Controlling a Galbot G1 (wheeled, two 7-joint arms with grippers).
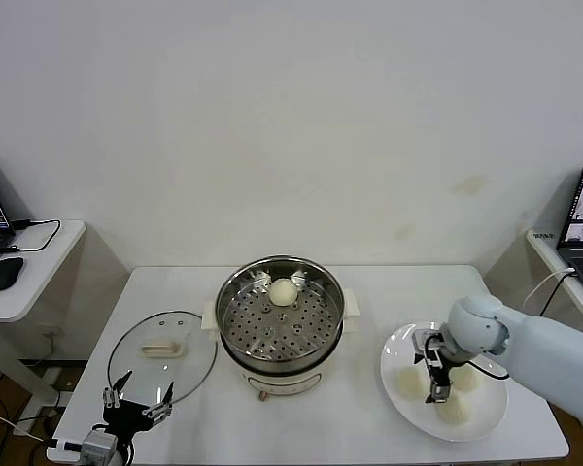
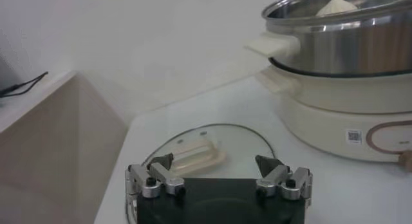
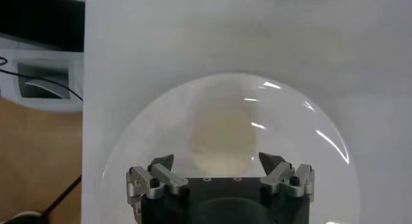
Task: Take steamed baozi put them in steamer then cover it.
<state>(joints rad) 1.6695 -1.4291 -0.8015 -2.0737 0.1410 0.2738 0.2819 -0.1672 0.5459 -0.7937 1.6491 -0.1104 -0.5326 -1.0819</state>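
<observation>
Now, from the head view, the steamer [image 1: 281, 330] sits in the middle of the white table [image 1: 369, 442], with one baozi in the steamer [image 1: 283, 290] resting on the perforated tray toward the back. The cover [image 1: 162, 350] lies flat on the table just to the left of the steamer, handle up. Over toward the right edge, a white plate [image 1: 398, 351] carries the baozi on the plate [image 1: 409, 382], three of them as far as can be seen, and the right gripper [image 1: 437, 390] hangs straight down among them, jaws spread wide, closed on nothing. The left gripper [image 1: 136, 398] waits near the table's front left corner, just in front of the cover, fingers apart and empty. Switching to the left wrist view: the left gripper [image 2: 219, 167] shows both fingertips well separated, the cover [image 2: 212, 141] lying just beyond them, and the steamer [image 2: 347, 51] rising behind with the baozi in the steamer [image 2: 336, 6] peeking over the rim. On to the right wrist view: the right gripper [image 3: 220, 169] looks down with its fingers set wide, a pale bun [image 3: 219, 138] lying on the plate [image 3: 302, 135] between and just beyond the tips; whether they touch it cannot be told.
</observation>
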